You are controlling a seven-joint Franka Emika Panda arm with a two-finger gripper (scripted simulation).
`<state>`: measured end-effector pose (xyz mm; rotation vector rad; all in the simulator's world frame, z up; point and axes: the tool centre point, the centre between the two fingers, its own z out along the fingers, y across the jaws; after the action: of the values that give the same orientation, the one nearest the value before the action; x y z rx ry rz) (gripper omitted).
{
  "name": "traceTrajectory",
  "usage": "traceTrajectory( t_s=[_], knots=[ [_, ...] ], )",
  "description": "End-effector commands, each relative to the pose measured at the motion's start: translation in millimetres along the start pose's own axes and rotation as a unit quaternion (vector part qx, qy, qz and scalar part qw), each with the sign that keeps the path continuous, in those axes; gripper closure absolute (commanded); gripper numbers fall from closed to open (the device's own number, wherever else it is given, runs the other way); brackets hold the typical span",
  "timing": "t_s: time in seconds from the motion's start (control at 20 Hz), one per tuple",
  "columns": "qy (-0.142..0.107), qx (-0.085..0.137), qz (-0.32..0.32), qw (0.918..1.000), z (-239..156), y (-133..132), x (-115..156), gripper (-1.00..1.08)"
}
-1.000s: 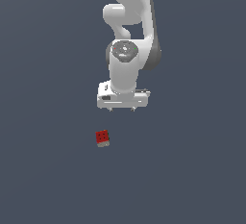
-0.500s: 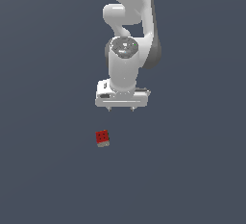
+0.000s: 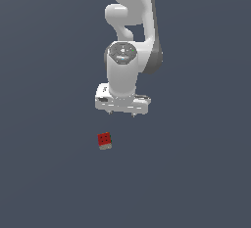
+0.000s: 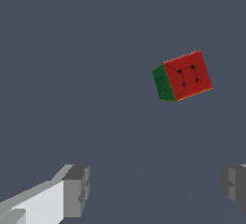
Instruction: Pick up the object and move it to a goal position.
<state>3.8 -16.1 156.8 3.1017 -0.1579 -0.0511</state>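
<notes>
1 arm works here, and the step in hand looks like the approach: the gripper (image 3: 123,113) hangs over the grey floor (image 3: 44,173) with nothing between its fingers. In the wrist view the 2 fingers (image 4: 76,191) stand wide apart, so the gripper is spread and empty.

The red block (image 3: 104,140) lies on the floor, apart from the gripper, below it in the exterior view and a little toward that view's left. Its red face carries 4 dark dots; the exterior view shows a greyish-tan side, while the wrist view shows a green one (image 4: 163,83). In the wrist view the block sits skewed and off the line between the fingers.

Judging from this, the next move calls for shifting the hand over the block, turning the wrist to square the fingers with 2 opposite sides, then descending to close on it. No goal marker shows.

Compared with 1.0 s ago, the gripper has slid slightly toward the exterior view's left and a little lower; the block has not moved.
</notes>
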Motion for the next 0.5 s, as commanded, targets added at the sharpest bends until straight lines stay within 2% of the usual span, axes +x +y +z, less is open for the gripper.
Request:
traceTrajectory(
  t_s=[0.0,0.2,0.45],
  knots=[
    [0.0,0.002,0.03,0.9996,3.3,3.0,4.2,-0.92],
    [-0.001,0.006,0.089,0.996,9.8,9.1,12.5,-0.92],
    [-0.001,0.01,0.171,0.9852,19.2,17.9,23.8,-0.92]
  ],
)
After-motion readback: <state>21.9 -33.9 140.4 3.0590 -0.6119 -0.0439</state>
